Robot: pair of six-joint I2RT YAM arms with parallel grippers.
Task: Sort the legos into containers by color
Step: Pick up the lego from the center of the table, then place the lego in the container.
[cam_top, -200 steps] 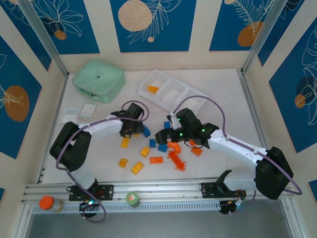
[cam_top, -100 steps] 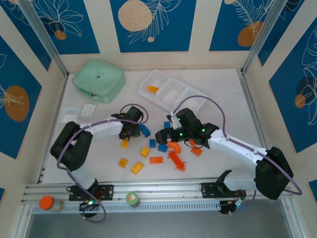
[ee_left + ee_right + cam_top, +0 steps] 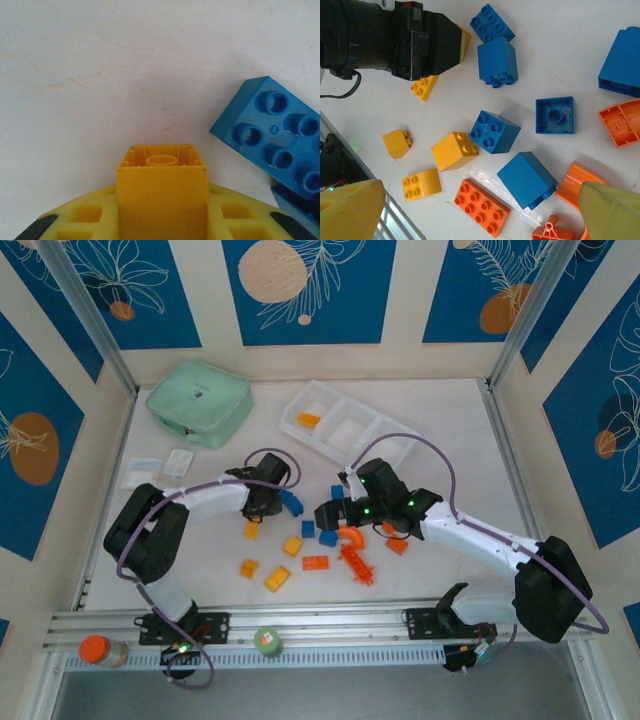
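Currently left fingers [image 3: 85, 215] clamp a yellow brick [image 3: 162, 200] beside a blue brick [image 3: 272, 135]; right fingers [image 3: 612, 210] spread wide above scattered bricks [image 3: 495, 131].

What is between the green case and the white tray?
Nothing. In the top view, the table between the mint-green case and the white tray is bare.

A tray [image 3: 350, 432] holds one brick [image 3: 309, 420] in what seems its leftmost compartment. A soft case [image 3: 199, 402] sits left of the tray, packets [image 3: 160, 465] lie left and in front, and loose bricks [image 3: 293, 546] are scattered in front of it.
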